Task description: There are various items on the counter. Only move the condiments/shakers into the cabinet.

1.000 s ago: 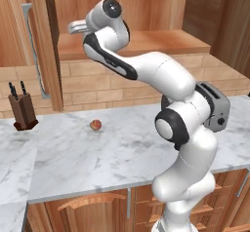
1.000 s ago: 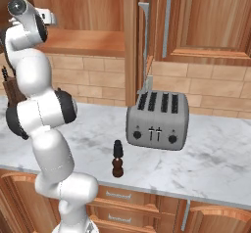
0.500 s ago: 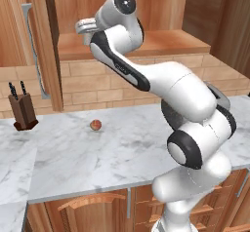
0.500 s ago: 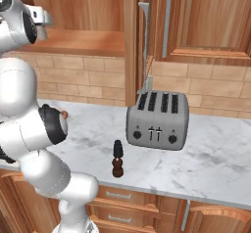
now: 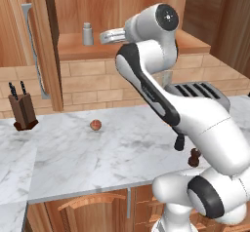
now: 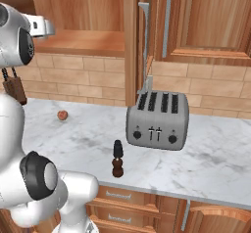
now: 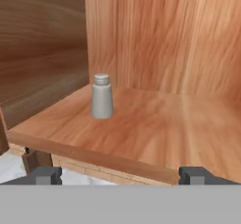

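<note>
Standing upright on the cabinet (image 7: 141, 124) shelf, a light grey shaker (image 7: 101, 97) — the gripper (image 7: 117, 175) hangs before it, fingers spread wide, grasping nothing — pepper mill (image 6: 117, 159) on the counter (image 6: 211, 153)

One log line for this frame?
hand open, empty | grey shaker upright on cabinet shelf | pepper mill on counter

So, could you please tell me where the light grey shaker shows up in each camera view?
Left base view: light grey shaker upright on the cabinet shelf, upper left of centre.
Right base view: I can't find it.
Hand view: shaker left of centre on the shelf.
Shared landmark: the shelf's front edge.
</note>
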Available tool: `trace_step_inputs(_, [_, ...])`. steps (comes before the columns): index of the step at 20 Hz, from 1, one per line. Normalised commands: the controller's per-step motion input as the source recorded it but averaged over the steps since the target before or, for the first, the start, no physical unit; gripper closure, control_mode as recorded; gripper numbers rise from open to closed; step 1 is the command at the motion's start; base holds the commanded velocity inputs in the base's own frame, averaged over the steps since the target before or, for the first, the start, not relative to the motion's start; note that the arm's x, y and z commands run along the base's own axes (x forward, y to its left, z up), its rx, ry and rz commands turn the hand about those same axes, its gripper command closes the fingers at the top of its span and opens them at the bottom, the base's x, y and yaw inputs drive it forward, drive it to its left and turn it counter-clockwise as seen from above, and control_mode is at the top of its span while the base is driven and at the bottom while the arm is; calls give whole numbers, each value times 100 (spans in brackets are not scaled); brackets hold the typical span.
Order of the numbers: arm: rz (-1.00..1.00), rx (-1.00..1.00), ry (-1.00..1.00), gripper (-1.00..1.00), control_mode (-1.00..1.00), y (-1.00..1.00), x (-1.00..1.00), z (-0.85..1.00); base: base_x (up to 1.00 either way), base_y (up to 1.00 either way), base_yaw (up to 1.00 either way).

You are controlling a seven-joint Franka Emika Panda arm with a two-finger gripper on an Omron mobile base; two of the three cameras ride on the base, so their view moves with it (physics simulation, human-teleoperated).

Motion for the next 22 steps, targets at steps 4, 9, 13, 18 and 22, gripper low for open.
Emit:
trace_step_inputs(4, [-8,0,0,-100,-100,-26,-100,0,0,0,0])
trace_step_inputs(9, [-26,-2,7,-100,-100,-9,-98,-10,0,0,0])
trace_step_inputs(13, [-34,-4,25,-100,-100,-25,-45,-44,0,0,0])
trace_step_inputs(18, [-20,0,12,-100,-100,-26,8,-52,0,0,0])
trace_step_inputs(22, [-24,0,5,-100,-100,-30,26,-46,0,0,0])
